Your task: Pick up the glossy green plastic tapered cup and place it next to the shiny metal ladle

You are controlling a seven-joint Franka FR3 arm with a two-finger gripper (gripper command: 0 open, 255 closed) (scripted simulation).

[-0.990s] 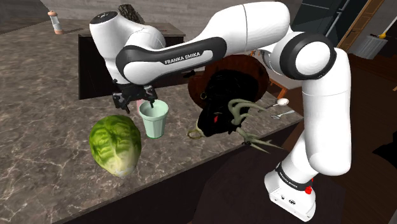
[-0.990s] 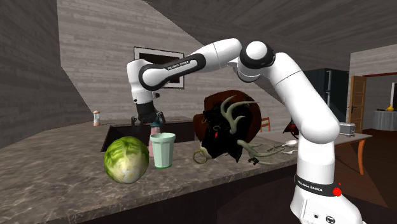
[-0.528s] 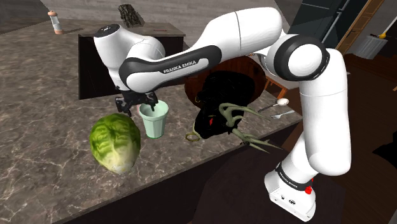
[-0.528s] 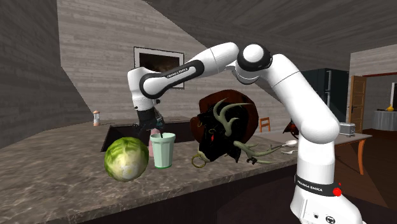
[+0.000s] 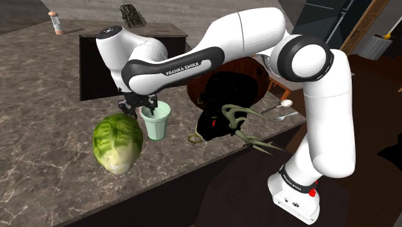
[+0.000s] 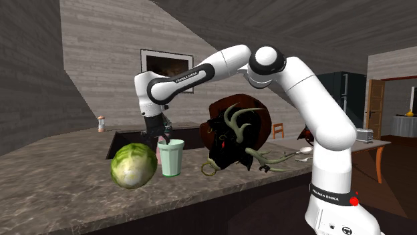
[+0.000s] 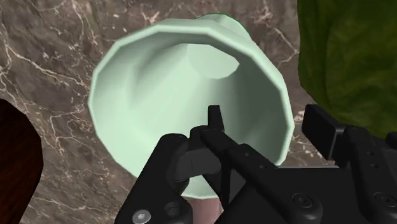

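A pale green tapered cup (image 5: 156, 126) (image 6: 171, 160) stands upright on the marble counter (image 5: 38, 129). My black gripper (image 5: 147, 109) (image 6: 162, 138) has come down onto the part of its rim nearest the cabbage. In the wrist view the gripper (image 7: 268, 121) is open. One finger is inside the cup (image 7: 159, 83) and the other is outside, with the cup wall between them. The shiny metal ladle (image 5: 284, 103) (image 6: 304, 151) lies near the counter's end, beyond a dark antlered object.
A green cabbage (image 5: 117, 143) (image 6: 133, 165) (image 7: 350, 57) lies close against the cup, beside the outer finger. The black antlered object (image 5: 225, 116) and a round dark board sit between cup and ladle. A dark sink recess (image 5: 96, 71) lies behind. A small bottle (image 5: 57, 22) stands far back.
The gripper has come down from just above the cup's rim until it straddles the rim wall. The cabbage has shifted a little. The cup has stayed put.
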